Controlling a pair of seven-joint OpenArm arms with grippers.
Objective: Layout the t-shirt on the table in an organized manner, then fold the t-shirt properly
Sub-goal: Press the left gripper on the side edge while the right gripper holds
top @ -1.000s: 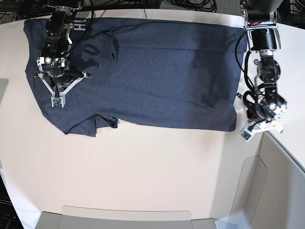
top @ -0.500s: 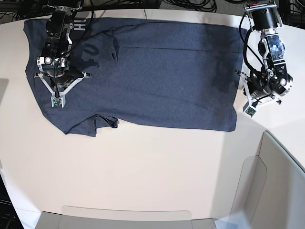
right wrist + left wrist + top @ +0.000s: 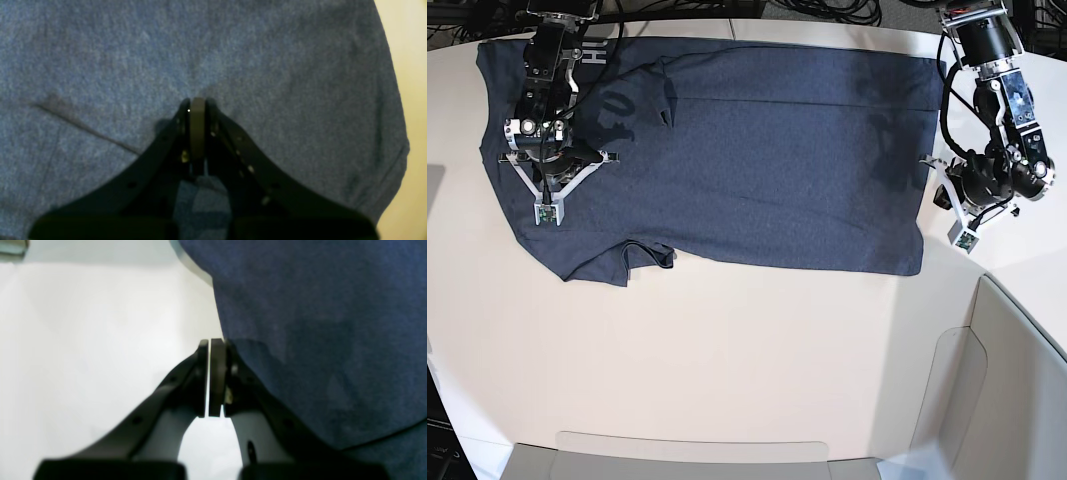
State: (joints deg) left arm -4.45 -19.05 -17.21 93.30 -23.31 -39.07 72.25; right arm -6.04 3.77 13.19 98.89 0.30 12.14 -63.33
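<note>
The dark navy t-shirt (image 3: 757, 170) lies spread flat across the far half of the off-white table (image 3: 727, 350), with white lettering (image 3: 599, 57) showing at its far left. One sleeve (image 3: 642, 258) is bunched at the near left edge. My right gripper (image 3: 545, 160) stands over the shirt's left part, shut, its tips (image 3: 196, 101) well above the cloth (image 3: 267, 66). Just off the shirt's right edge hangs my left gripper (image 3: 957, 190). Its pads (image 3: 217, 373) are shut on nothing, beside the cloth's border (image 3: 300, 340) over bare table (image 3: 83, 340).
Grey translucent bin walls stand at the near right (image 3: 1017, 380) and along the near edge (image 3: 692, 450). Black cables (image 3: 827, 10) run behind the table's far edge. Bare tabletop fills the near half in front of the shirt.
My left arm has swung from the shirt's near right corner toward the far side along its right edge. The right arm and the shirt have stayed put.
</note>
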